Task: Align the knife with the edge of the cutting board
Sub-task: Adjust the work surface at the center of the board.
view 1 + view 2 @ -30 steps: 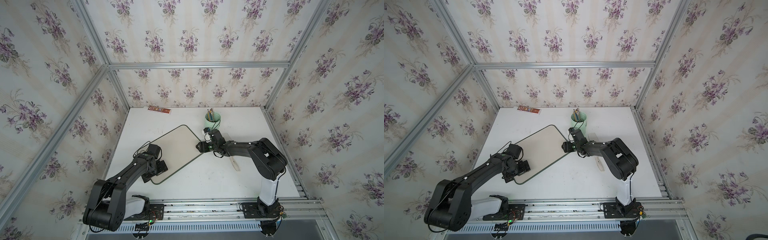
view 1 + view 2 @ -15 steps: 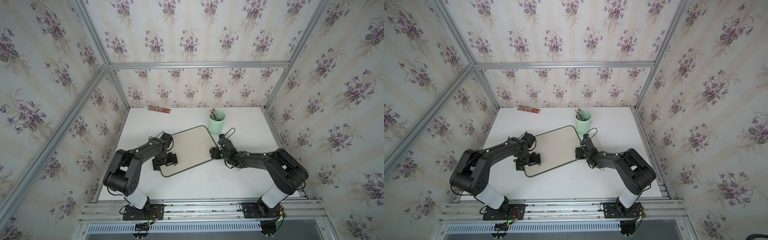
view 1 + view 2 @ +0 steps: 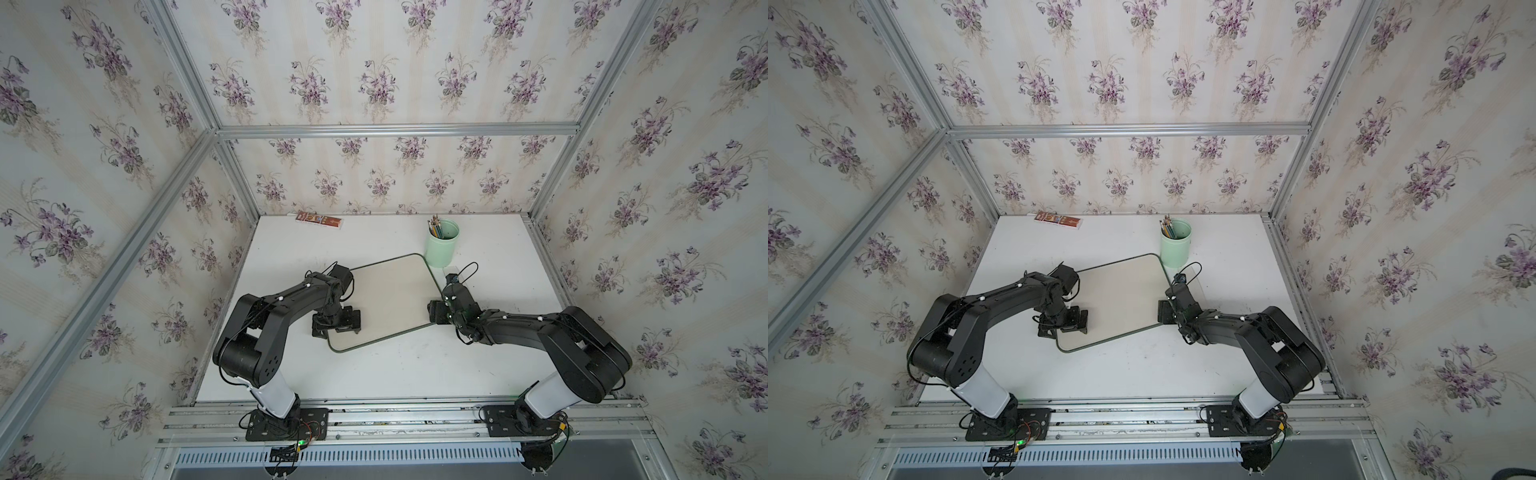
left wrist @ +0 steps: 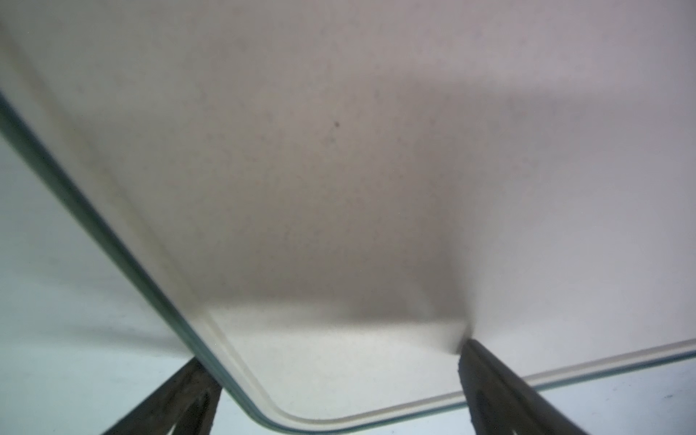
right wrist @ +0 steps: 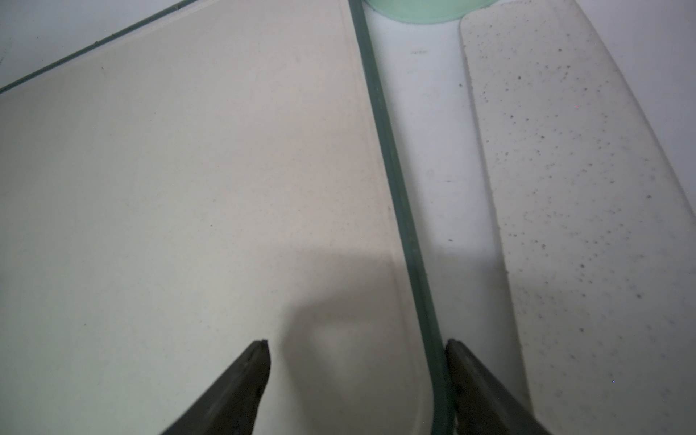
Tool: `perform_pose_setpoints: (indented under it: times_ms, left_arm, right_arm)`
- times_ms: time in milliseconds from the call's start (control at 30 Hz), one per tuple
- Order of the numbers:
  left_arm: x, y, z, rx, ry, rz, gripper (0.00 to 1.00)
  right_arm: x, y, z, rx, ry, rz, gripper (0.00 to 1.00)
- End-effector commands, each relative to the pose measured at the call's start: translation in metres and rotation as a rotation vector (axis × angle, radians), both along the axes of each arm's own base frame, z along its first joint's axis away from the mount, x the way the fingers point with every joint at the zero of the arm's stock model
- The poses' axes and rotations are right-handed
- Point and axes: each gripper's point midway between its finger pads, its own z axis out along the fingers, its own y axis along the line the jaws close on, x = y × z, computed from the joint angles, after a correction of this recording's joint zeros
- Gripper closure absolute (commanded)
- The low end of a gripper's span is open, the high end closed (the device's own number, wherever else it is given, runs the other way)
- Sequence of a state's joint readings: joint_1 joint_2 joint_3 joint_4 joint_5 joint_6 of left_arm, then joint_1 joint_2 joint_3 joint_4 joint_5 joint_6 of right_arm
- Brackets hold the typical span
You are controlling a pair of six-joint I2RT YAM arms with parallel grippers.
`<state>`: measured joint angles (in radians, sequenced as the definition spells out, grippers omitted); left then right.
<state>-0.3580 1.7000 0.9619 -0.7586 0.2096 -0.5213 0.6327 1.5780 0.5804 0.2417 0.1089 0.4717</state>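
The beige cutting board (image 3: 390, 299) (image 3: 1121, 299) with its dark green rim lies slanted at mid-table. My left gripper (image 3: 336, 328) (image 4: 335, 352) is open astride the board's near-left corner, one finger on the board (image 4: 339, 150) and the other outside the rim. At the board's right edge my right gripper (image 3: 434, 312) (image 5: 356, 342) is also open. One of its fingers rests on the board (image 5: 188, 188); the other touches the rim from outside. The white speckled knife (image 5: 565, 188) lies on the table just right of that edge, nearly parallel. In both top views the right arm mostly hides it.
A mint-green cup (image 3: 442, 245) (image 3: 1176, 245) holding pencils stands just beyond the board's far right corner, at the knife's tip. A flat brown box (image 3: 320, 220) lies against the back wall. Aluminium frame rails and wallpapered walls enclose the table.
The board has slid to the right and turned, closing on the knife. The green cup has shifted right. Both arms swung with the board, and the knife handle is now under the right arm.
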Motion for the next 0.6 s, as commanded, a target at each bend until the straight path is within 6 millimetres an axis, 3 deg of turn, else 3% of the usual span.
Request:
perform_pose_setpoints:
  times_ms: [0, 400, 567]
  left_arm:
    - [0.098, -0.069, 0.032, -0.364, -0.427, -0.138, 0.01]
    - [0.135, -0.075, 0.041, -0.393, -0.486, -0.199, 0.01]
    - [0.14, -0.071, 0.037, -0.412, -0.477, -0.19, 0.01]
  right_arm:
    - [-0.047, 0.043, -0.006, 0.205, 0.218, 0.193, 0.24]
    - [-0.065, 0.048, -0.007, 0.232, 0.256, 0.24, 0.24]
    - [-0.063, 0.038, -0.007, 0.184, 0.243, 0.215, 0.24]
